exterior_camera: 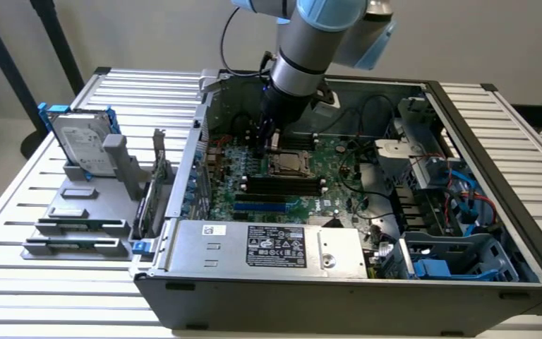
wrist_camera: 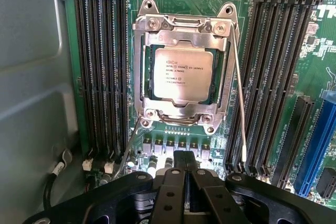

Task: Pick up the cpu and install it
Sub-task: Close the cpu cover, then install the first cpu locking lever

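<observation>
The cpu (wrist_camera: 182,77), a flat square chip with a silver printed top, lies seated in the motherboard socket, framed by the metal load plate (wrist_camera: 139,66). In the exterior view the cpu (exterior_camera: 291,164) sits mid-board inside the open computer case. My gripper (wrist_camera: 185,157) hovers just off the socket's edge, its two black fingers pressed together with nothing between them. In the exterior view the gripper (exterior_camera: 269,147) reaches down into the case, close above the board beside the socket. A thin wire lever (wrist_camera: 240,103) runs along one side of the socket.
Black memory slots (wrist_camera: 100,66) flank the socket on both sides. The grey power-supply box (exterior_camera: 271,247) fills the case's front. A hard drive with blue bracket (exterior_camera: 81,145) stands on a grey holder at the exterior view's left. Cables and drive bays (exterior_camera: 450,205) crowd the case's right.
</observation>
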Motion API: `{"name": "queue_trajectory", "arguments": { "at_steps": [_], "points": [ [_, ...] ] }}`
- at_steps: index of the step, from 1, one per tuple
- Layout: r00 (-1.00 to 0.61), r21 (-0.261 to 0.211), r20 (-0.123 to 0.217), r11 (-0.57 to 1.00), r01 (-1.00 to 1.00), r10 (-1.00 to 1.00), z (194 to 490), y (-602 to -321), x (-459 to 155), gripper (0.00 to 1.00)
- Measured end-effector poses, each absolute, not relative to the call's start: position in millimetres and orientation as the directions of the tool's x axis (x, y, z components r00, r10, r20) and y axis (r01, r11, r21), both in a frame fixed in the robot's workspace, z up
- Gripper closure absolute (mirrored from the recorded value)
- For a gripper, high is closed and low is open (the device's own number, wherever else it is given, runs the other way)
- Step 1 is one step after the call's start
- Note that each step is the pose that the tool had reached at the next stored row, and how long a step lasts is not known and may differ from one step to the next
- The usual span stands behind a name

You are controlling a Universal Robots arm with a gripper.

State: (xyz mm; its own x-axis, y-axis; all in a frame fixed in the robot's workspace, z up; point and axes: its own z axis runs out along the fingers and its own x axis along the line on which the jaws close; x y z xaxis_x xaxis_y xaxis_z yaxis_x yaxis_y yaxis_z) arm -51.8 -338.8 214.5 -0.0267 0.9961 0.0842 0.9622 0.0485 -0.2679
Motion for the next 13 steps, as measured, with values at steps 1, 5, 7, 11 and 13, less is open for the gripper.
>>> {"name": "queue_trajectory", "arguments": {
  "at_steps": [1, 5, 7, 11, 13],
  "points": [
    [-0.027, -0.268, 0.084, 0.048, 0.962, 0.996, 214.5, -338.8, -51.7, 0.89],
    [-0.027, -0.268, 0.084, 0.048, 0.962, 0.996, 214.5, -338.8, -51.8, 0.89],
    [-0.027, -0.268, 0.084, 0.048, 0.962, 0.996, 214.5, -338.8, -51.7, 0.89],
    [-0.027, -0.268, 0.084, 0.048, 0.962, 0.996, 214.5, -338.8, -51.9, 0.89],
    [-0.027, -0.268, 0.086, 0.049, 0.962, 0.996, 214.7, -339.1, -57.8, 0.89]
  ]
}}
